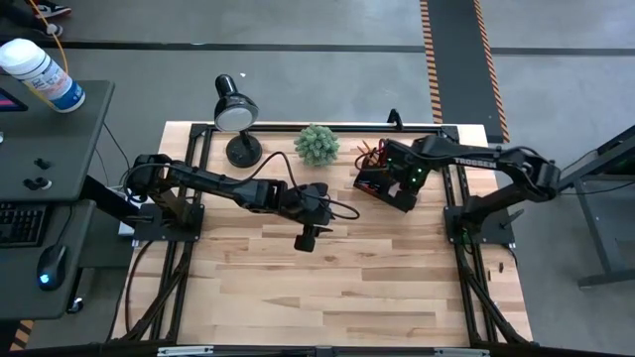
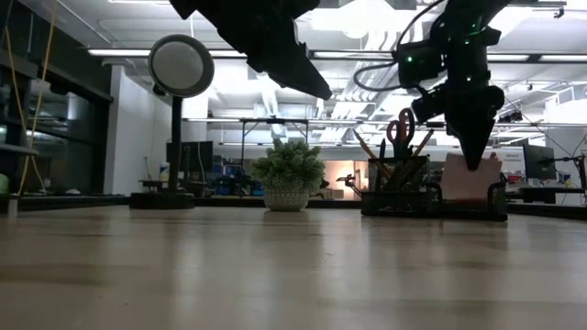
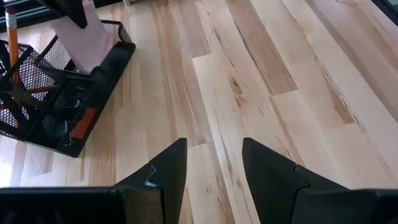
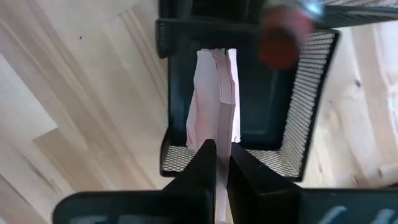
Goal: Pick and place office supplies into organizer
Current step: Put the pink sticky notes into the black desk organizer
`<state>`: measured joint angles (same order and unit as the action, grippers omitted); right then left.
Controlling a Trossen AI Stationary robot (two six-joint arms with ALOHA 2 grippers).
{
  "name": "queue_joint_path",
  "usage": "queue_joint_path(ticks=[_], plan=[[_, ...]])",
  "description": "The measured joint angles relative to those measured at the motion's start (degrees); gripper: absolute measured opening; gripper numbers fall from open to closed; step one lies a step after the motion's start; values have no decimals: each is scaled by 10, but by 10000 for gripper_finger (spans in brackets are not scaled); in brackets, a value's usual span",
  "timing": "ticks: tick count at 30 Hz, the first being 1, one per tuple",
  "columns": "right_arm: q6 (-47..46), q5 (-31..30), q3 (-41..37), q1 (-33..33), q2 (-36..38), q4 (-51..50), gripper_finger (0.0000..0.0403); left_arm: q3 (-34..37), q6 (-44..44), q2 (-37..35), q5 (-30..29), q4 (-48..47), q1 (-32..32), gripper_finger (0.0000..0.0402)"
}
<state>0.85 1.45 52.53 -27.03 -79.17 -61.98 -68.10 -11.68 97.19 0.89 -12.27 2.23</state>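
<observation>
The organizer point(image 1: 382, 181), a little black mesh caddy with a few compartments, sits near the table's back edge toward the right corner. The red-handled scissors point(image 2: 400, 128) and a few pencils point(image 2: 367, 149) stand upright in its taller cup section. The pink sticky-note pad point(image 4: 214, 99) stands on edge in the low mesh tray part, and small dark clips point(image 3: 67, 112) lie in another compartment.

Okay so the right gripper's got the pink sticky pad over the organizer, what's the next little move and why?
Probably open the right gripper and let go. Its fingers are shut on the pink sticky pad, which already stands on edge inside the organizer tray, so it likely needs only releasing. The left gripper hangs open over bare table.
</observation>
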Motion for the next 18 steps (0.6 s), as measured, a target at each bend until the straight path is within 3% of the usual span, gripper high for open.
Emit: queue_joint_path(ticks=[5,18], plan=[[4,1,0,0,-17,1,12,0,0,0,0,0,0,142],[-19,-12,0,1,-19,7,76,0,0,0,0,0,0,143]])
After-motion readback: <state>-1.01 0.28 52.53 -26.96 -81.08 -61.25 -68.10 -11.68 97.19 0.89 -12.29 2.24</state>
